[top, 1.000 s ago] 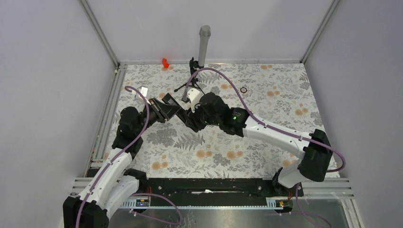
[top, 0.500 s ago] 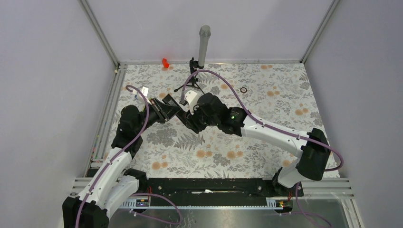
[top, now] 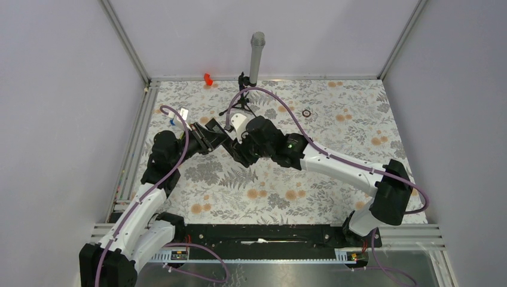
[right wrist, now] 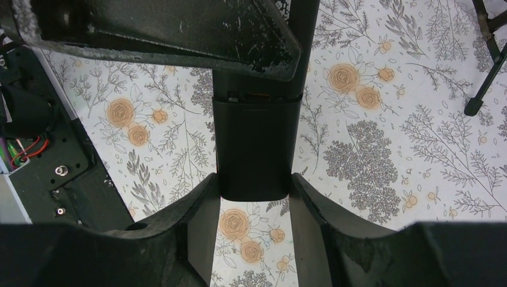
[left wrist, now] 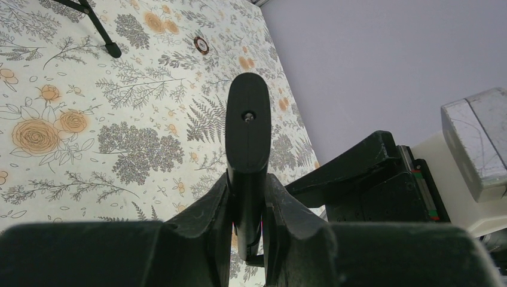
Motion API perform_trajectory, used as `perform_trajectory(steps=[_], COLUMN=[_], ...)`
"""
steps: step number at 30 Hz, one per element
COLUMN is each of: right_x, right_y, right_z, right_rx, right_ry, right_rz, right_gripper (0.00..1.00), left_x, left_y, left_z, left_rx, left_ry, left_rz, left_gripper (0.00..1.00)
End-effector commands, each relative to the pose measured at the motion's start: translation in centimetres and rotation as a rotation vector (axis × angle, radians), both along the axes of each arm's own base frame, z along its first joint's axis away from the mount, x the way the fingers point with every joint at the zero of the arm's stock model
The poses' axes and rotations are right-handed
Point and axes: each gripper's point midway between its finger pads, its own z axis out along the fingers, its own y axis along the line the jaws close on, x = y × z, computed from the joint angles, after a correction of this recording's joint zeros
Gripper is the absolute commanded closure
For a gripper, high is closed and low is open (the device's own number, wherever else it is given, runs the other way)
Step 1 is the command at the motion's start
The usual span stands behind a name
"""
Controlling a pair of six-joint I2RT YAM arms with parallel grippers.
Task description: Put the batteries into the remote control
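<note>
Closest to me, at the bottom of the overhead view, both arms reach up over the floral desk (top: pixel 335 179) and meet left of centre. There they share the remote control (left wrist: pixel 247 137), held off the surface between them. The left end effector (left wrist: pixel 247 185) is clenched on the remote's broad faces, so its rounded end sticks up in the middle of the left wrist frame. The right end effector (right wrist: pixel 254 182) grasps the same remote across its broad black back, one finger pressed to each side (a seam crosses that back higher in the frame). Beyond them, a small white object (top: pixel 183 113) lies at the upper left with a speck of blue (top: pixel 173 121) just beside it, too small to make out. Farther still stand a black tripod (top: pixel 239 103) and a grey cylinder (top: pixel 257 57), with a small ring (top: pixel 307 112) to the right and a red bit (top: pixel 208 79) at the far edge.
</note>
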Motion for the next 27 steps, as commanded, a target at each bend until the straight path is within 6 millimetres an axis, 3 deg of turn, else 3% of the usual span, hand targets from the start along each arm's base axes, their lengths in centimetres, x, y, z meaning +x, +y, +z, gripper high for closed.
perform_trajectory(steps=[1,12,27], right_x=[0.2,1.0,1.4], right_y=[1.2,2.0,2.7], right_z=[1.4,1.1,1.5], right_rx=[0.023,0.016,0.032], right_ry=[-0.004,0.025,0.048], right_rz=[-0.004,-0.050,-0.078], right_gripper=[0.60,0.57,0.52], left_x=[-0.5,-1.2,-1.4], left_y=[-0.9,-1.3,-1.4], left_z=[4.5,4.5,2.5], left_rx=[-0.053,-0.074,-0.064], left_ry=[-0.107,-0.088,-0.055], left_rz=[-0.057,-0.098,-0.106], left_gripper=[1.00,1.00,1.00])
